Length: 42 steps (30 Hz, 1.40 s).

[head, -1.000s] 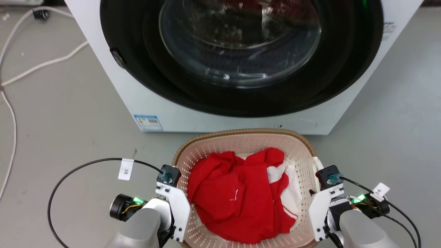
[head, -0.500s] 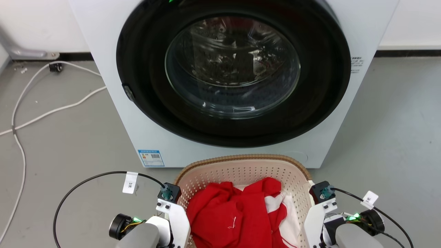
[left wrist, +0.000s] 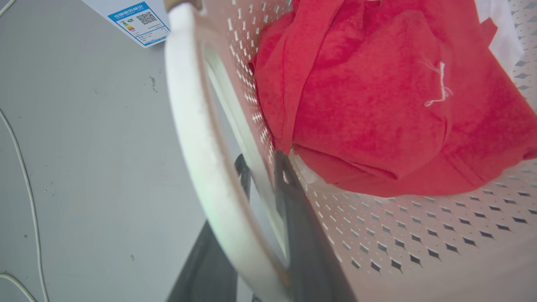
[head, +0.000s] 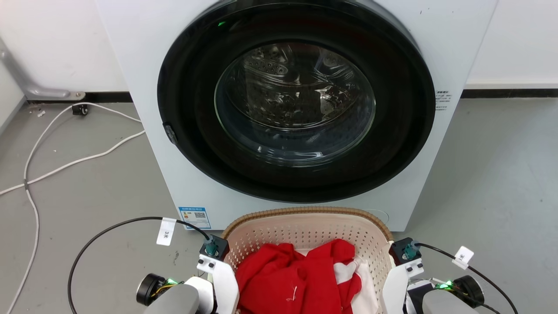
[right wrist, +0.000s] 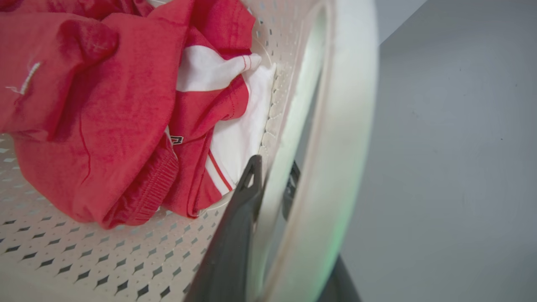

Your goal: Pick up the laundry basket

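Note:
The laundry basket [head: 305,229] is cream perforated plastic with a brown woven rim, and it sits between my two arms in front of the washer. Red and white clothes [head: 301,279] lie in it. My left gripper [left wrist: 264,180] is shut on the basket's left wall just under the white loop handle [left wrist: 197,138], with one dark finger [left wrist: 295,209] inside and the other outside. On the opposite side my right gripper [right wrist: 270,184] is shut on the right wall beneath its handle [right wrist: 340,138], again with one finger [right wrist: 245,188] inside. Both wrists [head: 218,270] flank the basket in the head view.
A white front-loading washer [head: 144,109] with a closed dark glass door [head: 296,104] stands right behind the basket. White cables [head: 65,161] trail over the grey floor at the left. Black cables loop from both wrists. A white wall runs behind.
The head view has swung upward, bringing the wall and more of the washer into it. The basket's far rim now overlaps the washer's lower front. Both grippers still hold the basket.

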Motion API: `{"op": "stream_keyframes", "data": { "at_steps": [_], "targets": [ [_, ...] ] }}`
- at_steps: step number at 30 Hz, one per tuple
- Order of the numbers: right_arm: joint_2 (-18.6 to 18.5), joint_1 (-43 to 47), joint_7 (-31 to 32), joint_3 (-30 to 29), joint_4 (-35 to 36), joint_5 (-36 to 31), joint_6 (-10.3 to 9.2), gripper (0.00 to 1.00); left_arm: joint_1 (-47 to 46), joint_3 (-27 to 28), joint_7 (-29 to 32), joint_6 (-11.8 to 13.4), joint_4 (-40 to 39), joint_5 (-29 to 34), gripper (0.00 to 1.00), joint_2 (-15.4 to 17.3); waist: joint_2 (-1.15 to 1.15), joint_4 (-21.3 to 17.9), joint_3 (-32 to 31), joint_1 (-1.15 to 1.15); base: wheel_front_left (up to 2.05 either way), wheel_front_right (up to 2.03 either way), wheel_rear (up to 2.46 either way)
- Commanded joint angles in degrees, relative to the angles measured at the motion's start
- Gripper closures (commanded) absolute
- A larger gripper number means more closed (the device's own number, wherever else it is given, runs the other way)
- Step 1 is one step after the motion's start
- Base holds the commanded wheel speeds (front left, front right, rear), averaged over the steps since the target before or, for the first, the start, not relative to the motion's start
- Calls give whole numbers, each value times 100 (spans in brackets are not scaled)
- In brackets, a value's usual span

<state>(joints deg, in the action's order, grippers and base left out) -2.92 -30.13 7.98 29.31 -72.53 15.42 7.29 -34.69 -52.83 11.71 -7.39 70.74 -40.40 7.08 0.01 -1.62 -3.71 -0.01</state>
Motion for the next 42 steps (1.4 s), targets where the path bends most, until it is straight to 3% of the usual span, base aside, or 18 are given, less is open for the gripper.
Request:
{"op": "stream_keyframes", "data": {
  "at_steps": [1,42],
  "targets": [
    [7,134,39,86,-26,-29,36,100,-4,-25,-40,-5,-50,-1,100,48,-1,2,-13,1,0,0,0],
    [5,68,227,413,-127,456,35,100,-164,-1003,195,-6,-108,-978,100,211,-1,21,-16,1,0,0,0]
  ]
}}
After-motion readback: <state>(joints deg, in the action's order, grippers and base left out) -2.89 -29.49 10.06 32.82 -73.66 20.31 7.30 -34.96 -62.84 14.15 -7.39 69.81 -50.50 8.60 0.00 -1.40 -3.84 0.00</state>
